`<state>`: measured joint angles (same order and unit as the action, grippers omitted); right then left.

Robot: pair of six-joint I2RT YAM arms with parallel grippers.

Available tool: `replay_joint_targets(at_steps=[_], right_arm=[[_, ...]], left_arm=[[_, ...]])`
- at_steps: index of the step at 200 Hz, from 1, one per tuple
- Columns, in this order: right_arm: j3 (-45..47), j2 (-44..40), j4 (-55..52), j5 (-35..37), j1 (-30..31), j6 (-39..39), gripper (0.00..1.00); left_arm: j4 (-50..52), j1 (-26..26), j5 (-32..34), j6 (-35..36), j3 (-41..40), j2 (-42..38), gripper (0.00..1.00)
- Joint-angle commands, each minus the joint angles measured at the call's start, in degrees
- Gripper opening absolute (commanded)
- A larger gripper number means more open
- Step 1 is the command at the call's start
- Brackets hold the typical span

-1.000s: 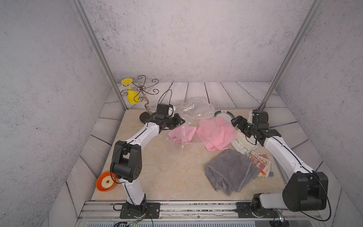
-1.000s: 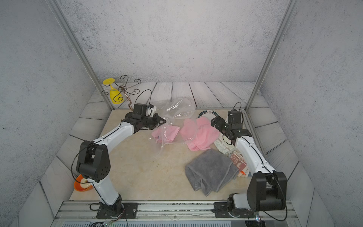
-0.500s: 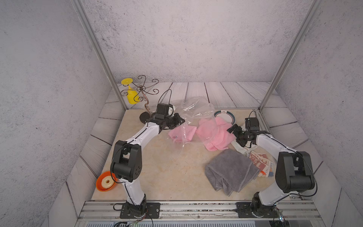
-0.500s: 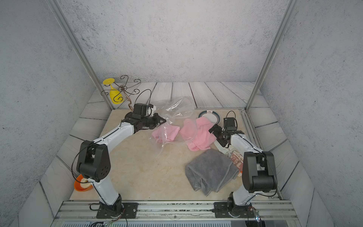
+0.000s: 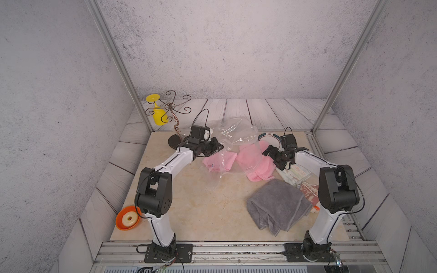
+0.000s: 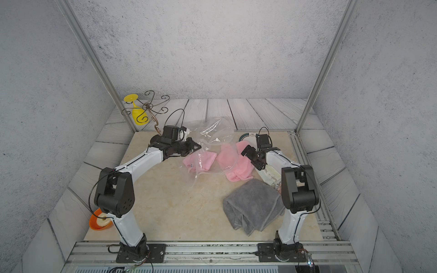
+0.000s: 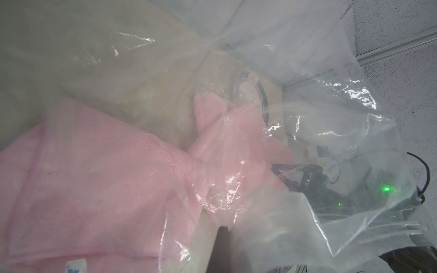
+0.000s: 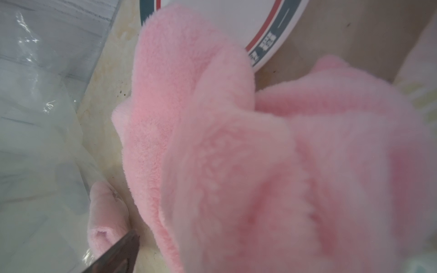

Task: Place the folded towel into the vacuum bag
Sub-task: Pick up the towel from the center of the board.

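- The vacuum bag (image 5: pixel 238 132) lies at the far middle of the worktop (image 5: pixel 201 208). It is a clear, crinkly plastic film that billows up in shiny folds.
- The left pincer (image 5: pixel 216 148) is clamped shut on the bag's near edge and holds that part of the film raised. In the left wrist view the plastic (image 7: pixel 307 71) fills almost the whole picture.
- A smaller pink towel (image 5: pixel 218 160) lies flat just below the left pincer and is seen through the film. Whether it is fully inside the bag I cannot tell.
- The fluffy pink towel (image 5: pixel 256 163) is a soft, plush bundle with rounded folds that lies between the two arms. The bag's film drapes over the half of it nearer the left arm, and the other half is bare.
- The right pincer (image 5: pixel 273 158) stands with its jaws spread wide and grips nothing. It sits at the bare edge of the fluffy pink towel, touching it or just beside it.
- In the right wrist view the towel's pile (image 8: pixel 260 165) fills the middle and right of the frame, and one dark fingertip (image 8: pixel 118 255) shows at the edge.
- A round white plate (image 5: pixel 269 136) with a teal and red rim lies just behind the towel.
- A grey towel (image 5: pixel 276 205), loosely folded and matte, lies nearer the front, well apart from the bag.
- Patterned cloths (image 5: pixel 295 173) lie under the right arm.
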<state>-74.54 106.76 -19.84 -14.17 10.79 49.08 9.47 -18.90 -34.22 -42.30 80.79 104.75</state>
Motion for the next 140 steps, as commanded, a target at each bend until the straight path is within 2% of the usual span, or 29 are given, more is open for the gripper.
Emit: replay_joint_targets(at_steps=[1,25,44,55,68,90,101,140], right_arm=[[-2.2,4.1,-6.4,4.7,1.7,-1.7,1.00],[-3.2,6.9,-8.3,7.6,2.9,-1.3,0.98],[-3.1,7.7,-8.3,10.5,3.7,-1.3,0.90],[-2.8,7.8,-7.3,10.7,3.7,-1.8,0.79],[-2.0,7.3,-4.8,9.7,3.8,-2.5,0.58],[1.1,4.5,3.8,5.7,3.8,-3.7,0.15],[2.0,2.7,6.6,3.9,3.8,-4.1,0.00],[3.4,-6.2,11.4,-0.9,3.7,-7.1,0.00]], left_arm=[[0.2,-0.2,0.7,1.8,1.0,0.5,0.00],[0.2,-0.2,0.6,1.8,1.3,0.6,0.00],[0.1,-0.2,0.3,1.6,1.4,0.8,0.00],[0.2,-0.2,0.5,1.7,1.3,0.7,0.00],[0.3,-0.2,0.4,1.7,1.3,0.7,0.00],[0.4,-0.1,0.6,1.8,1.1,0.8,0.00],[0.5,-0.1,0.7,1.8,1.1,0.9,0.00],[1.1,-0.1,1.9,2.0,1.2,0.9,0.00]])
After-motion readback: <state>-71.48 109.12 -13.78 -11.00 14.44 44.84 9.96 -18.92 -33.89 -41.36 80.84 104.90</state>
